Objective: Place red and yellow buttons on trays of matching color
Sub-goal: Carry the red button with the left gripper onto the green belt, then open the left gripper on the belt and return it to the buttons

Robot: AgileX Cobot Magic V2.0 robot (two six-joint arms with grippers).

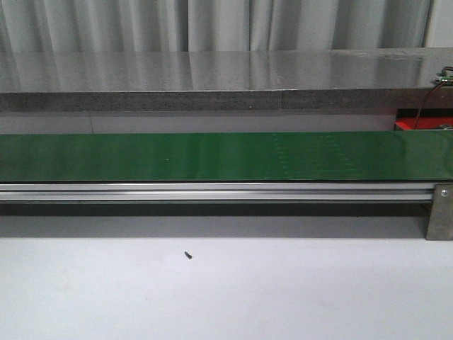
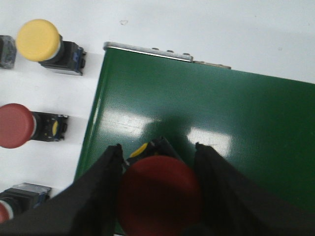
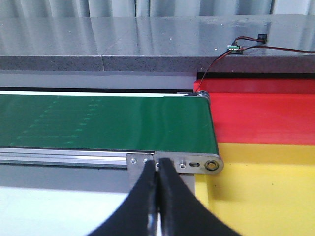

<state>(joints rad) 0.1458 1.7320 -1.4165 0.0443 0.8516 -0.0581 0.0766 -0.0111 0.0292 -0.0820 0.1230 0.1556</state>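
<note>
Left end effector (image 2: 157, 196) grips a red button (image 2: 160, 194) above the green conveyor belt's (image 2: 206, 123) end — likely to release it there; right end effector (image 3: 158, 201), closed and empty, waits beside red tray (image 3: 266, 118) and yellow tray (image 3: 266, 191).

White bench (image 1: 283, 290) carrying a green conveyor belt (image 1: 212, 157) in an aluminium frame (image 1: 212, 191), running left to right. A small dark speck (image 1: 188, 255) lies on the near surface. At the belt's right end sit a red tray (image 3: 261, 118) and, nearer, a yellow tray (image 3: 261, 191). Beside the left end rest a yellow button (image 2: 47, 44) and a red button (image 2: 29, 127).
</note>
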